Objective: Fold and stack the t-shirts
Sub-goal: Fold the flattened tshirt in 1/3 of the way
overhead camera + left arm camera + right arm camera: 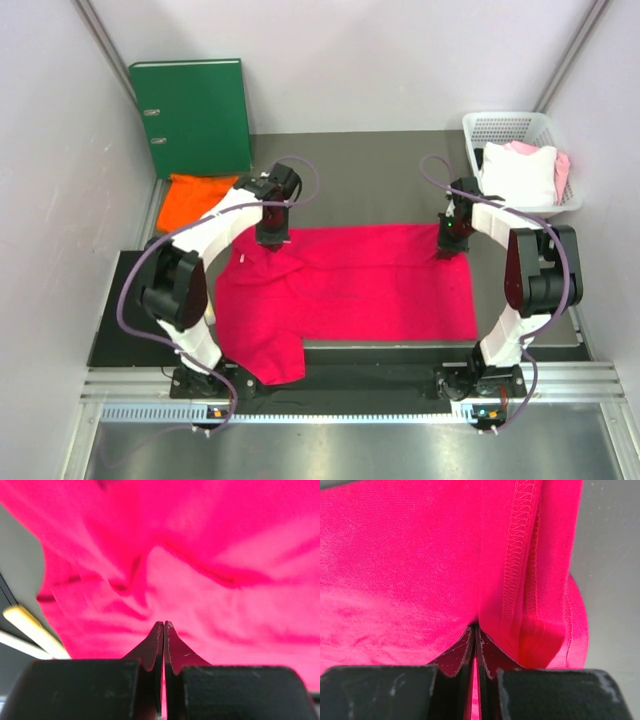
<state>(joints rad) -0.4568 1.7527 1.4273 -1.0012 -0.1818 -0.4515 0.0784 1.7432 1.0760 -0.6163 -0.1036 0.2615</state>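
Observation:
The crimson-pink t-shirt (pixel 350 285) lies spread across the dark mat, with a sleeve hanging toward the near left. My left gripper (pixel 272 238) is at the shirt's far left edge. In the left wrist view its jaws (pixel 164 625) are pressed together and empty above the pink cloth (pixel 200 540). My right gripper (pixel 452 240) is at the far right corner. Its jaws (pixel 475 627) are shut on a fold of the cloth (pixel 410 555) beside the stitched hem (pixel 520 555). The orange t-shirt (pixel 195 200) lies crumpled at the far left.
A green ring binder (pixel 195 115) leans against the back wall behind the orange shirt. A white basket (pixel 478 128) at the far right holds white and pale pink cloth. Walls close in on both sides. The metal rail (pixel 350 385) runs along the near edge.

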